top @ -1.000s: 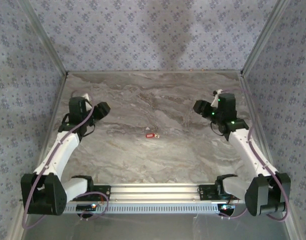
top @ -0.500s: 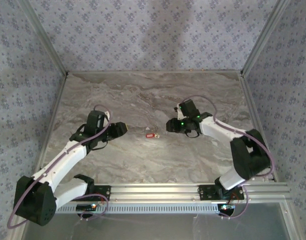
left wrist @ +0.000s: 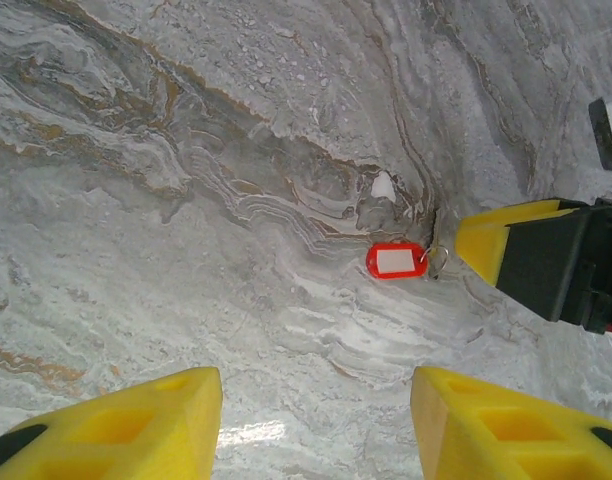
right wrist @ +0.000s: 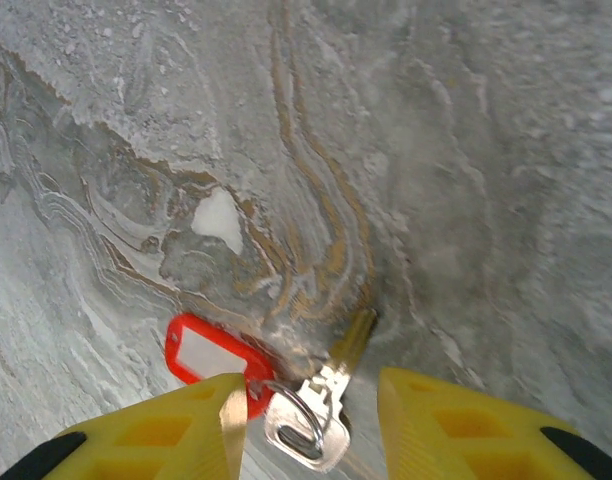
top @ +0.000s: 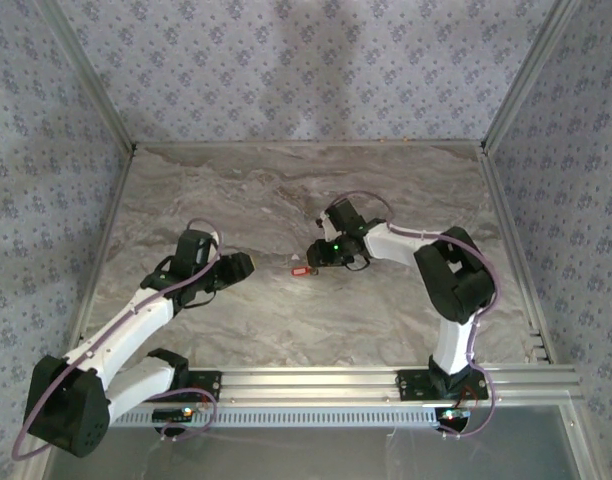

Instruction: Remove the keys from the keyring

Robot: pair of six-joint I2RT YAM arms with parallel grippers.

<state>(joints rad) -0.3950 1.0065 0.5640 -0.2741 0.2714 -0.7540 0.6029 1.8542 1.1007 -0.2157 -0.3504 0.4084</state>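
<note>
The keyring (top: pixel 302 270) lies flat mid-table: a red plastic tag (right wrist: pixel 208 357) with a white label, joined by a small metal ring (right wrist: pixel 298 421) to a silver key (right wrist: pixel 333 405). My right gripper (top: pixel 315 257) hovers open just right of it. In the right wrist view the key and ring lie between the yellow fingers (right wrist: pixel 171 432), and the left finger overlaps the tag's corner. My left gripper (top: pixel 242 266) is open, left of the tag with a gap. From the left wrist the tag (left wrist: pixel 396 261) lies ahead of the left gripper (left wrist: pixel 316 430), beside the right arm's yellow finger (left wrist: pixel 494 243).
The marble-patterned table (top: pixel 236 200) is boxed in by patterned walls with metal frame rails (top: pixel 106 230) on the left, right and back. An aluminium base rail (top: pixel 306 385) runs along the near edge.
The right arm has swung left from the right side of the table to the keyring. The left arm has reached inward and rightward toward the tag. The keyring has not moved.
</note>
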